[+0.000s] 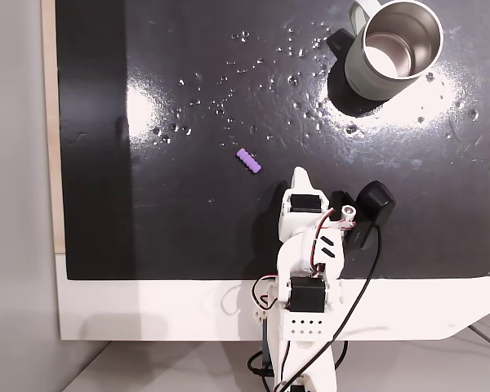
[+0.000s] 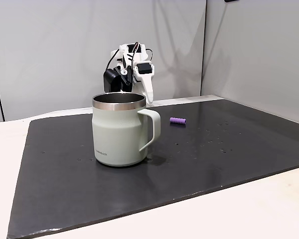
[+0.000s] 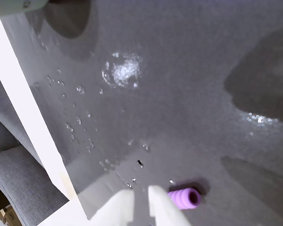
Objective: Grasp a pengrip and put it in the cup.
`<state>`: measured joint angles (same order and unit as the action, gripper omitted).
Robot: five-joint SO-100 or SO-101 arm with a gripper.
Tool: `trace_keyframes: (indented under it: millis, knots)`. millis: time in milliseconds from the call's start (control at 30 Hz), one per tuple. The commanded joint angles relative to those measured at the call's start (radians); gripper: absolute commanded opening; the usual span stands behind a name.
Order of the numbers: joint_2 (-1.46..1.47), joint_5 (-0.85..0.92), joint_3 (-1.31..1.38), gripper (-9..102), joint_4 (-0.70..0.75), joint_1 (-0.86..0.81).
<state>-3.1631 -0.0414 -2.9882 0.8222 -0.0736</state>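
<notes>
Grey walls close in behind a white desk topped with a glossy black mat, speckled with small shiny flecks. On the mat lies the pengrip, a tiny light-purple ribbed cylinder of soft rubber, on its side and well apart from the cup, a pale grey-green mug with a shiny steel inside and a side handle, which stands upright near a far corner of the mat in the top-down fixed view. The white two-finger tool hangs above the mat with its fingertips nearly together, only a narrow gap between them, holding nothing; in the wrist view the pengrip sits just beside the tips, to their right.

I judge the pengrip very light and squashy, its ribs giving some bite, yet round enough to roll away if nudged. The sensible hold is across its middle, fingers spread wider first and squeezing its curved sides, gently.
</notes>
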Motion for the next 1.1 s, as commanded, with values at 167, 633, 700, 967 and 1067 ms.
trace_keyframes:
  millis: [167, 633, 700, 967, 1067]
  knots:
    - [-0.014, 0.044, 0.020, 0, -0.021, -0.003]
    - [0.437, 0.353, 0.680, 0, 0.150, 0.152]
    - [0.569, 0.400, 0.810, 0, 0.195, 0.175]
    - [1.035, 0.698, 1.239, 1, 0.442, 0.236]
    - [1.155, 0.815, 1.350, 7, 0.526, 0.250]
